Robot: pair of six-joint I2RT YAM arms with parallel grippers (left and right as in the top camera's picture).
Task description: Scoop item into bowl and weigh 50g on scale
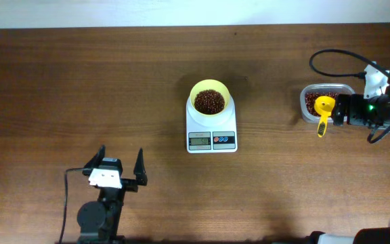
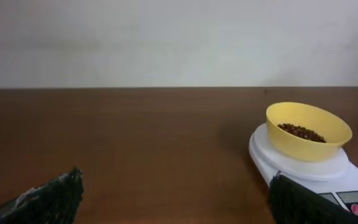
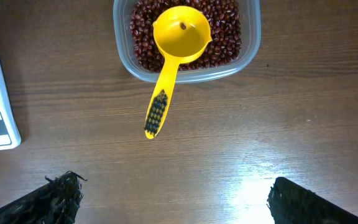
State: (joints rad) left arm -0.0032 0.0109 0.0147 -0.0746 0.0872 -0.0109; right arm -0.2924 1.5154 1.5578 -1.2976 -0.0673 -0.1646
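While left end effector (image 1: pixel 120 154) gapes empty, right end effector (image 3: pixel 179 208) likewise, seemingly

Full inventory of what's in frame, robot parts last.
table: 1, brown wood, under everything
scale: 1, white, table centre
bowl: 1, pale yellow, on scale
tub: 1, clear, right of scale
beans: many, red-brown, in bowl and tub
scoop: 1, bright yellow, cup on tub's beans, handle over rim
cables: several, black, by each arm
left arm: 1, black, front left, jaws open
right arm: 1, black, far right by tub, jaws open
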